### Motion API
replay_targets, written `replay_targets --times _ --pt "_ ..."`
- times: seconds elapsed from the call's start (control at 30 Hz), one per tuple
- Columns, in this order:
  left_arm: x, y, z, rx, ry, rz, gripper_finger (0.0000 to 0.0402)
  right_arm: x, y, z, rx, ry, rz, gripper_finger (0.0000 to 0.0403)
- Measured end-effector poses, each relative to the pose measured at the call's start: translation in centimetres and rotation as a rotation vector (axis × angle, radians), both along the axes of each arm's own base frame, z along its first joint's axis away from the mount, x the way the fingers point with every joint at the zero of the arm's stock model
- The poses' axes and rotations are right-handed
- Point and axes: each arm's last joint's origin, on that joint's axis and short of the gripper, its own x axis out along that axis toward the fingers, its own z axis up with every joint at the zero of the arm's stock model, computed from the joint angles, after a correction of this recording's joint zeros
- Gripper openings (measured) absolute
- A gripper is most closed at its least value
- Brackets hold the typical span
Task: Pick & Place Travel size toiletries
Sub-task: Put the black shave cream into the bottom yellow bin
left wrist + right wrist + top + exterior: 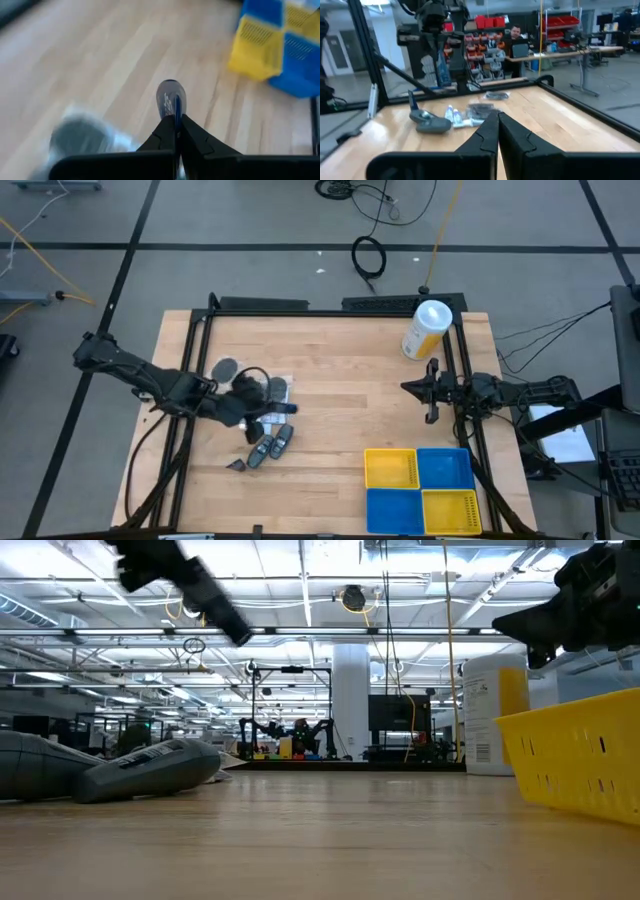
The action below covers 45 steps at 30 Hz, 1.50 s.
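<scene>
the left end effector (262,415) hangs above the cluster of travel size toiletries (262,442) on the left half of the bench (340,410), its fingers pressed together around something thin. in the left wrist view a dark oblong piece (170,100) with pale lettering stands out past the closed fingertips (175,131), and the right wrist view shows a bluish, clear-wrapped item (441,67) dangling from that arm well above the wood. so the lift looks done and the carry is the step in hand.

the other toiletries lie below: dark grey oblong pieces (270,446), small white tubes (454,116) and round wrapped pieces (225,368) near the left rail. the divided yellow and blue bin (418,488) sits at the near right corner, well apart from the pile. the white-and-yellow canister (427,328) stands at the far right.

the right end effector (432,392) waits over the right edge, fingers closed on nothing.

the next move probably calls for a swing across the bench towards the bin, with the grip kept firm, since the wrap is a slack hold and the piece could slip or sway, then a release over one compartment.
</scene>
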Motion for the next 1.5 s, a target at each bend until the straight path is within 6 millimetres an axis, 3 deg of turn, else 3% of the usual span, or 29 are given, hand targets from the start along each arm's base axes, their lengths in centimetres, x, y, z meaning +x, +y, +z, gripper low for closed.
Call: replay_targets --times 0.23,0.47,0.67,1.03,1.17,1.5 --pt "3.6 1.3 0.7 0.146 -0.174 -0.078 0.0 0.4 0.4 0.9 -0.01 -0.089 0.135 0.0004" --pt "6.8 2.9 -0.3 0.185 -0.24 -0.107 0.0 1.7 0.6 1.4 -0.013 -0.125 0.145 0.0004" --pt "9.3 4.2 -1.2 0.165 -0.322 -0.151 0.0 3.5 0.8 0.6 -0.027 -0.011 0.147 0.0004" --pt "10.7 5.5 -2.3 0.152 -0.343 -0.148 0.0 8.1 1.6 4.1 -0.11 0.02 0.246 0.0007" --pt "10.7 5.5 -2.3 0.155 -0.345 -0.15 0.0 9.6 1.8 3.9 -0.113 0.083 0.275 0.0037" --pt "10.7 5.5 -2.2 0.165 -0.348 -0.156 0.0 12.1 2.2 4.3 -0.137 0.12 0.279 0.0169"
